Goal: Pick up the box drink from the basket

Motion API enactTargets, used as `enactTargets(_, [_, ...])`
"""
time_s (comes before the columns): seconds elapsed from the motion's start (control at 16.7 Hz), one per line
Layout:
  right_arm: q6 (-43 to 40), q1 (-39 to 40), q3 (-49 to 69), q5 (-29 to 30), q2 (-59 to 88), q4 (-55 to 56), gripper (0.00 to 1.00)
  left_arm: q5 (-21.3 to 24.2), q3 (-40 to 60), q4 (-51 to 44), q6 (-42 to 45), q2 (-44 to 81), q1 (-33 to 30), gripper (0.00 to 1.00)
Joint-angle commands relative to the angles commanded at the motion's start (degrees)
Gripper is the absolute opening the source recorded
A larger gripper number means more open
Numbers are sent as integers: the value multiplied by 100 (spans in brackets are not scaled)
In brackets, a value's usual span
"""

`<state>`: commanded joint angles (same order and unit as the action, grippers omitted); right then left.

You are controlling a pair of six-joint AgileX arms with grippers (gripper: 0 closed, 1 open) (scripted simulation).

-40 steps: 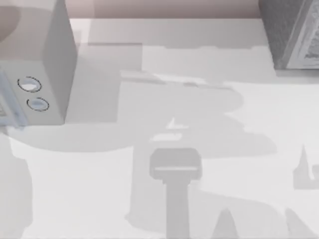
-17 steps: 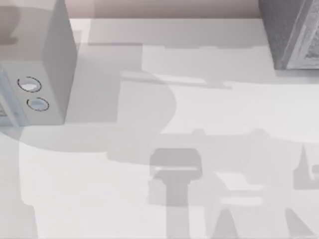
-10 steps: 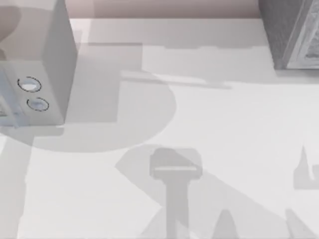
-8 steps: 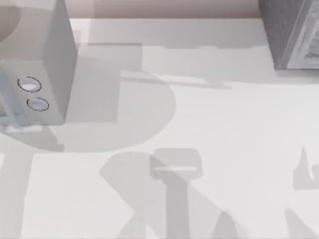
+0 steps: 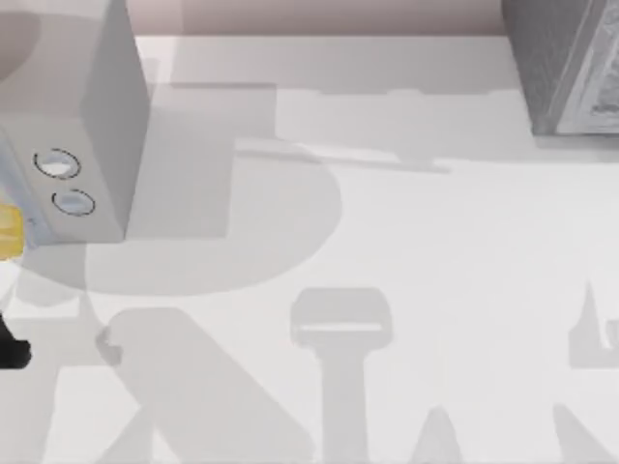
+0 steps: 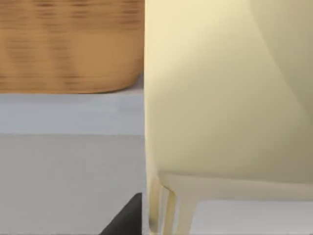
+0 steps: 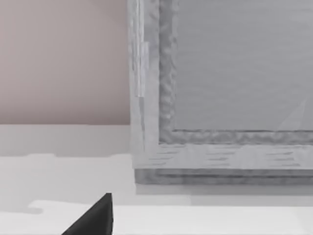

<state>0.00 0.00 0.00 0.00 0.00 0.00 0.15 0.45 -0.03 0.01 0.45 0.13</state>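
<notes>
The box drink (image 6: 220, 98) is a pale yellow body looming very close in the left wrist view. My left gripper (image 6: 159, 223) is shut on it, and one dark fingertip (image 6: 124, 221) shows beside it. The woven tan basket (image 6: 68, 49) stands behind on a grey surface, apart from the drink. From above, a yellow piece of the box drink (image 5: 8, 232) pokes in at the far left edge. A black part of my left arm (image 5: 12, 350) sits just below it. A dark part of my right gripper (image 7: 93, 219) hangs over the white table near a grey framed box (image 7: 234, 88).
A grey appliance (image 5: 92, 116) with two round knobs stands at the table's back left. A grey box (image 5: 566, 68) fills the back right corner. The white table (image 5: 406, 251) is crossed by arm shadows. A pink wall runs along the back.
The yellow drink and a black part of my left arm have come into the top view at the left edge. The arm shadows have swept leftward across the table.
</notes>
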Motion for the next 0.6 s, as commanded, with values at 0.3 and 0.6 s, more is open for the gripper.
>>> enactTargets(0.3, [0, 0, 0, 0, 0, 0, 100, -9, -41, 1, 11, -17, 5, 0])
enactTargets(0.6, [0, 0, 0, 0, 0, 0, 100, 366, 264, -427, 381, 532, 124, 0])
